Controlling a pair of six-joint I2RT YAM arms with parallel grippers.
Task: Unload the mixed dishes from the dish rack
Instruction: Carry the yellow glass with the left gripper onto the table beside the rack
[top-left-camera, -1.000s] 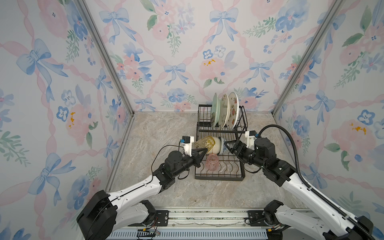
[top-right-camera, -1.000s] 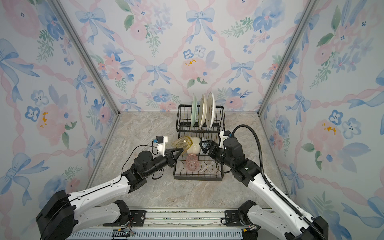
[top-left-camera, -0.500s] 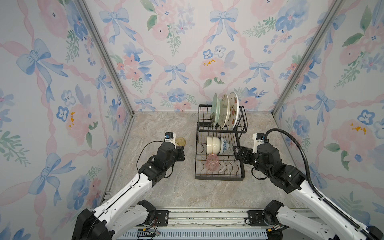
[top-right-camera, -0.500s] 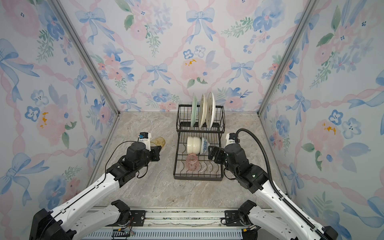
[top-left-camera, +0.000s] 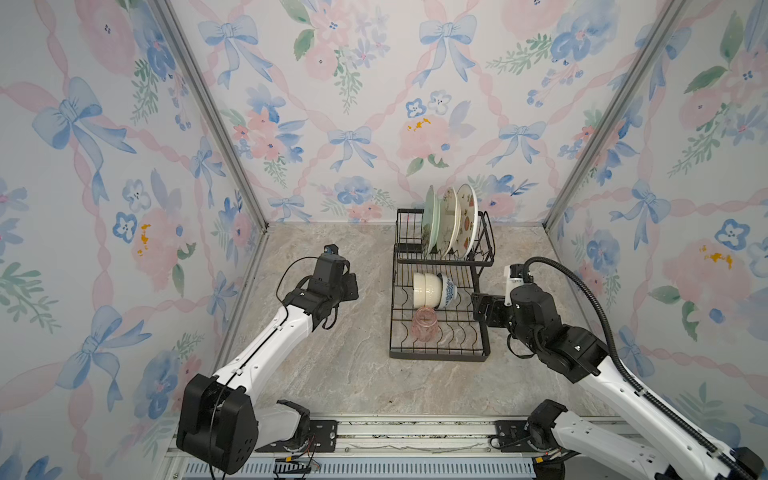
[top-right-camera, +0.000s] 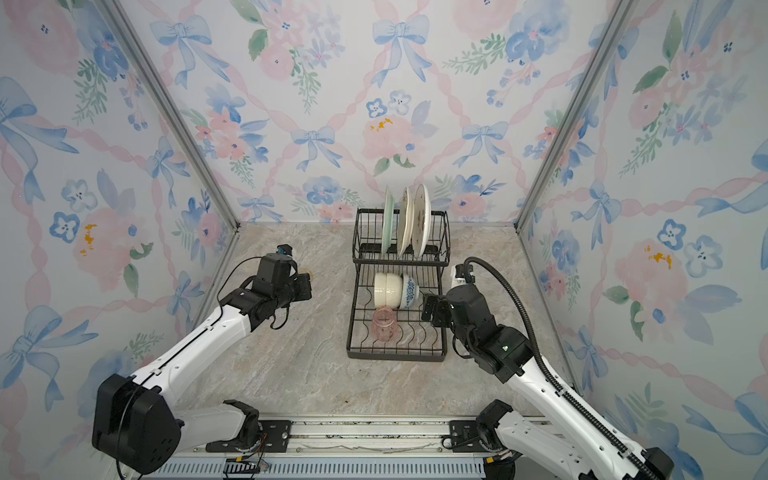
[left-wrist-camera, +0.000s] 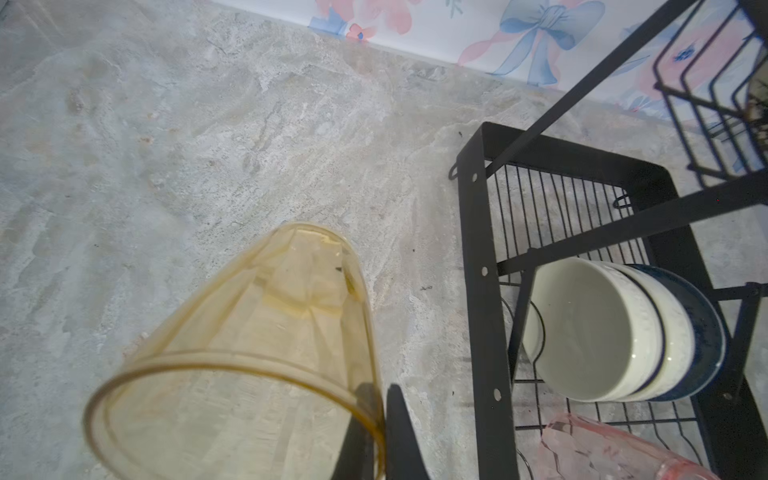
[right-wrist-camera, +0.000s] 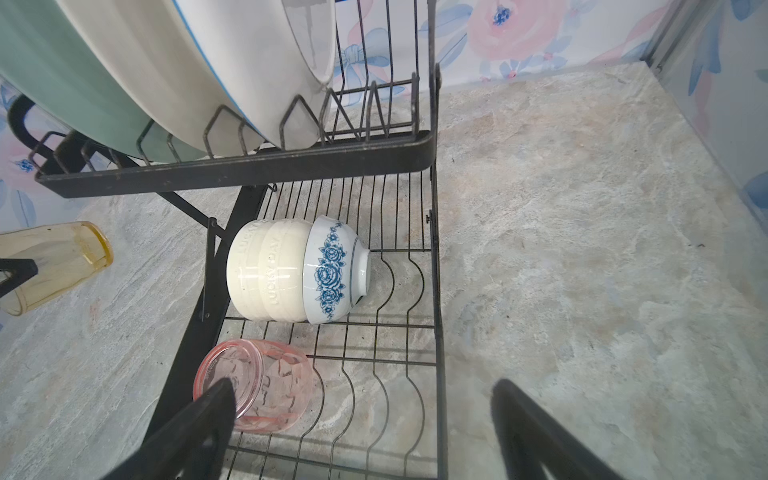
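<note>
My left gripper (left-wrist-camera: 380, 419) is shut on the rim of the amber tumbler (left-wrist-camera: 257, 332), holding it tilted over the table left of the dish rack (top-left-camera: 436, 357). In both top views my left wrist hides most of this tumbler. My right gripper (right-wrist-camera: 363, 386) stands open over the lower tray's right edge, holding nothing. The pink tumbler (right-wrist-camera: 257, 382) lies on its side on that tray. Behind it sit cream bowls (right-wrist-camera: 266, 270) nested with a blue-patterned bowl (right-wrist-camera: 332, 270). A mint-green plate (top-left-camera: 430, 220) and two cream plates (top-left-camera: 457, 218) stand on the upper shelf.
The marble table (top-left-camera: 357, 374) stretches in front of the rack and to both sides. Flowered walls (top-left-camera: 124, 208) close in the left, back and right. A metal rail (top-left-camera: 415, 430) runs along the front edge.
My left gripper carried the amber tumbler out of the rack and off to the left. My right gripper drew back to the rack's right side and its jaws spread wider.
</note>
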